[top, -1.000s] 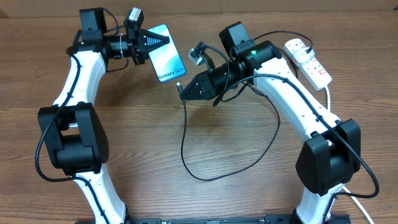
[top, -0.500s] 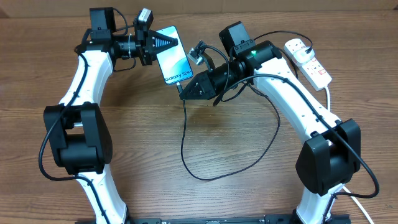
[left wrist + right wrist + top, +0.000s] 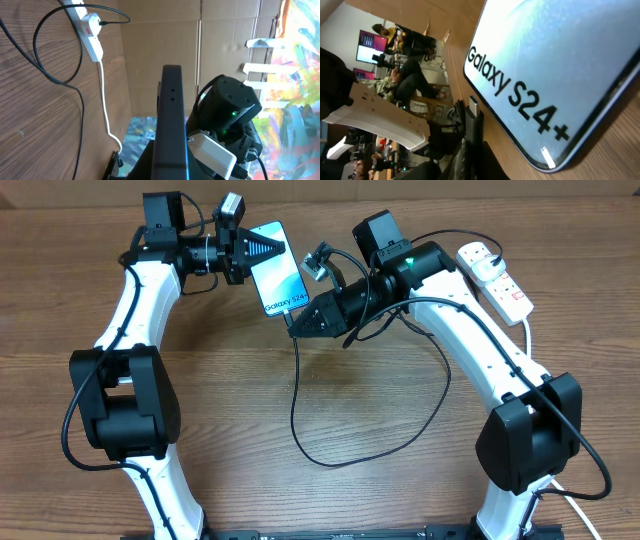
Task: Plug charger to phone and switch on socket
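**A:** What does each tool hold?

**B:** The left tool (image 3: pixel 272 248) is clamped on the top end of a slim black-edged smartphone with a bright blue screen (image 3: pixel 279 280). The right tool (image 3: pixel 294 326) pinches the tiny connector (image 3: pixel 473 104) of a long thin black charger cable (image 3: pixel 296 405). The connector is just beside the phone's "Galaxy" end, and I cannot tell whether it touches.

**A:** And further out?

**B:** The cable loops across the brown wooden worktop (image 3: pixel 380 490). A white power strip with red switches (image 3: pixel 497 278) lies far right, well apart from the phone.
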{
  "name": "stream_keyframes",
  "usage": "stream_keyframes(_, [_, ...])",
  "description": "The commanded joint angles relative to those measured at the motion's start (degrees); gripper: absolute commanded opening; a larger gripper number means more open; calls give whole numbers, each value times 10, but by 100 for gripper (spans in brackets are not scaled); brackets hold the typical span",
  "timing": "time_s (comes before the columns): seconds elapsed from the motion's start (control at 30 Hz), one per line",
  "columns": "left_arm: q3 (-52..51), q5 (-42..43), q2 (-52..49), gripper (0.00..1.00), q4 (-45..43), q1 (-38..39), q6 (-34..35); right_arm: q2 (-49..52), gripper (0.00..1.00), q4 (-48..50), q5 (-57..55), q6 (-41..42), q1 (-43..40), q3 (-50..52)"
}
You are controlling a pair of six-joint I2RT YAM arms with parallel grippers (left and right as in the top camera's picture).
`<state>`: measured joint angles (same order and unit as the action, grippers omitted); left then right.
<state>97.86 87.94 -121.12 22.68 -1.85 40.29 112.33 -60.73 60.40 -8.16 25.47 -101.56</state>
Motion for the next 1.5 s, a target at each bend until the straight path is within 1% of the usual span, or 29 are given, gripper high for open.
stream_keyframes(0.0, [9, 28, 4, 4, 0, 0, -11, -13, 4, -5, -15, -7, -5, -17])
stream_keyframes(0.23, [9, 28, 4, 4, 0, 0, -11, -13, 4, -17, -42, -7, -5, -17])
stream_keyframes(0.6, [9, 28, 4, 4, 0, 0, -9, -13, 4, -11, -42, -7, -5, -17])
stream_keyframes(1.17, [9, 28, 4, 4, 0, 0, -9, -13, 4, -11, -7, -2, -19, -17])
stream_keyframes(1.47, [9, 28, 4, 4, -1, 0, -11, -13, 4, -20, -7, -2, -15, -17])
